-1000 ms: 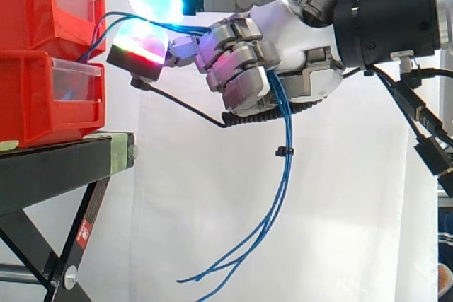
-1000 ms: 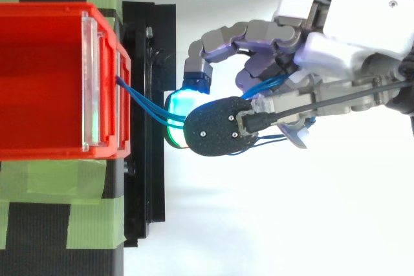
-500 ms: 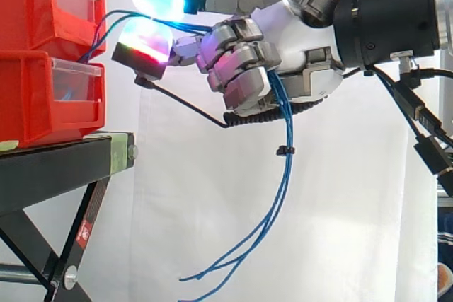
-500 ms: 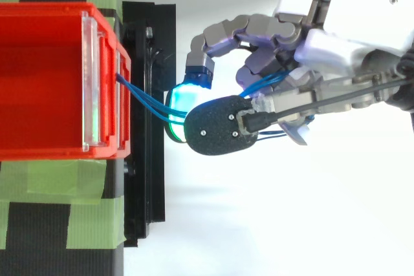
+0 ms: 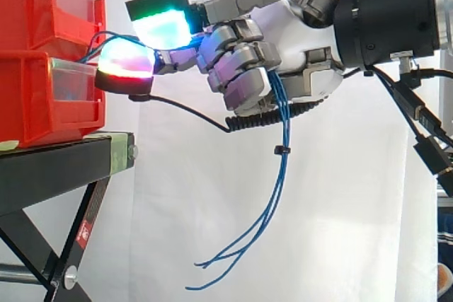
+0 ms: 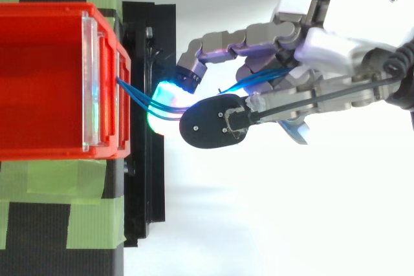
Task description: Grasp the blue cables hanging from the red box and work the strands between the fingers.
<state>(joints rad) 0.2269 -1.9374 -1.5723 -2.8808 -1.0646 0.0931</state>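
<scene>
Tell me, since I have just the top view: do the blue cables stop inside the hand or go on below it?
Observer: They go on. From the side, the blue cables drop out beneath the curled fingers of the hand and hang with their ends free in the air.
Operator: Is anything fastened on them?
Observer: A small black tie clasps the strands a little below the hand.
Operator: Is the red bin on its own?
Observer: No. The upper red bin sits on a lower red bin, which stands on a black stand.
</scene>
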